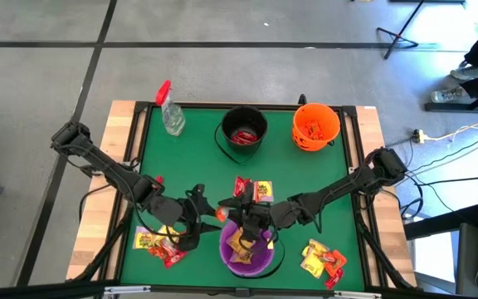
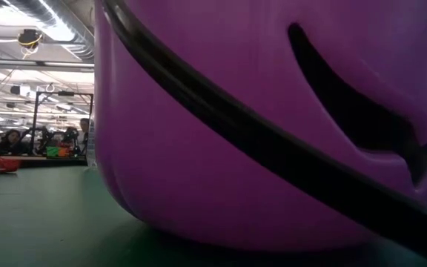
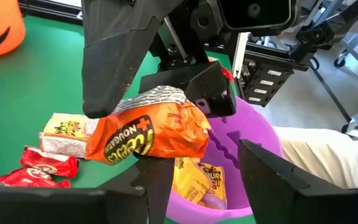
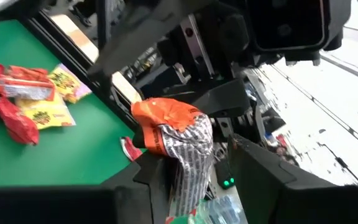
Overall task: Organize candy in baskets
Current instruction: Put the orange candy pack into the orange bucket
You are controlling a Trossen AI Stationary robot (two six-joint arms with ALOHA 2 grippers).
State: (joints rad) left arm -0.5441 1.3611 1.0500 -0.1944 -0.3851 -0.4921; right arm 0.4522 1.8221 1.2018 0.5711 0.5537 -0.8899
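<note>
Orange packet (image 3: 151,132) ends hidden between both end effectors.

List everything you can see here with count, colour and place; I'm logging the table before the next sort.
purple bucket: one, near edge centre, yellow packets inside
black bucket: one, far centre, red packets inside
orange bucket: one, far right, orange packets inside
spray bottle: one, clear with red trigger, far left
orange packet: one, between both hands beside the purple bucket's rim
loose candy: yellow and red piles near left, near right, centre
left hand: part open at orange packet
right hand: part open at orange packet
</note>
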